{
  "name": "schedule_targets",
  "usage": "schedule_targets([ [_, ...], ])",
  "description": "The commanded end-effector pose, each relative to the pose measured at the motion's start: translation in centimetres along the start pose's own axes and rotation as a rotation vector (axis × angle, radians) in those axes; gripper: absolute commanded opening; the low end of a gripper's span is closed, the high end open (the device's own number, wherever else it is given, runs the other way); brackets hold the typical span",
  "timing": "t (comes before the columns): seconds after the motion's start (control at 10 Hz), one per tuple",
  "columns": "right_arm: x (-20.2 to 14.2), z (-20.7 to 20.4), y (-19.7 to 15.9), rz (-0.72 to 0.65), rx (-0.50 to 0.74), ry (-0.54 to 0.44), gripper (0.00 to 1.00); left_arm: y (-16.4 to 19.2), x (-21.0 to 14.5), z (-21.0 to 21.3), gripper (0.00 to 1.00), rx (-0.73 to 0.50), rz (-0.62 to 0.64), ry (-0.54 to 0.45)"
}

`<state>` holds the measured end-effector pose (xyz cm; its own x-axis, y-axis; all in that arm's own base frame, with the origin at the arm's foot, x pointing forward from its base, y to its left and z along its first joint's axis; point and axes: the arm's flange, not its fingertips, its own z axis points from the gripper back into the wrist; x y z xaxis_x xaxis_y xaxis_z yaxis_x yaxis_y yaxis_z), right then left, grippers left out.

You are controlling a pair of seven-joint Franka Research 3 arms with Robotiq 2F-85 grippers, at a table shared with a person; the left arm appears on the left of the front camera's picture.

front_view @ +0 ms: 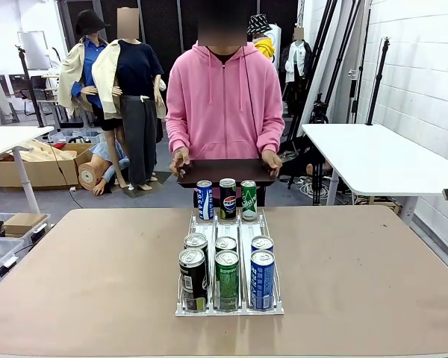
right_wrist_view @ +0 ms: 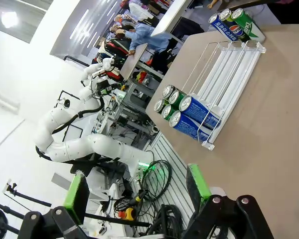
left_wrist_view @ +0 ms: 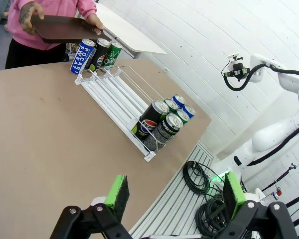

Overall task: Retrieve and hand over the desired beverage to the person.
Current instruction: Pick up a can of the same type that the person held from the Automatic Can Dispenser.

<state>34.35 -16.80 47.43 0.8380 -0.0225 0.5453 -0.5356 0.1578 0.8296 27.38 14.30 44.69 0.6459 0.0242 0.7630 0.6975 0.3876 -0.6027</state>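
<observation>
Closest to the front camera, at 6 o'clock on the table (front_view: pixel 82 276), is the near end of a white three-lane rack (front_view: pixel 239 227) that runs toward 12 o'clock. Contents, front row, upright against the end stop: black can (front_view: pixel 193 280) in the 9 o'clock lane, green can (front_view: pixel 227 280) in the middle lane, blue can (front_view: pixel 262 280) in the 3 o'clock lane. A second row (front_view: pixel 225 244) of three cans stands right behind, touching them. Mid-lanes are bare. Just beyond the 12 o'clock end stand three more: blue-and-white can (front_view: pixel 204 200), dark cola can (front_view: pixel 228 198), far green can (front_view: pixel 249 200). Nine cans in all, six in the rack and three just beyond it. The person (front_view: pixel 224 97) stands at 12 o'clock beyond the table, holding a dark tray (front_view: pixel 225 171) level in both hands just above the far cans; nothing is seen standing on it. Left claw (left_wrist_view: pixel 175 191): jaws wide, nothing between the pads, above the table's near edge, rack well apart at about 12 o'clock in its own view. Right claw (right_wrist_view: pixel 137 189): equally wide and empty, rack well apart at about 1 o'clock. Progress, my reading: nothing done yet, no can lifted or touched. Which drink is wanted cannot be told. Left to do: choose the can, reach, grip, lift it clear and carry it to 12 o'clock, probably onto the tray.
</observation>
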Motion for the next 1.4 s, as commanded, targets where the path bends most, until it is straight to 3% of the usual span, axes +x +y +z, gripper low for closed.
schedule_targets([
  [0.0,0.0,-0.02,0.0,0.0,0.0,0.001,1.0,-0.23,0.11,0.12,1.0,-0.009,-0.006,-0.01],
  [1.3,0.0,-0.02,0.0,0.0,0.0,0.001,1.0,-0.23,0.11,0.12,1.0,-0.009,-0.006,-0.01],
])
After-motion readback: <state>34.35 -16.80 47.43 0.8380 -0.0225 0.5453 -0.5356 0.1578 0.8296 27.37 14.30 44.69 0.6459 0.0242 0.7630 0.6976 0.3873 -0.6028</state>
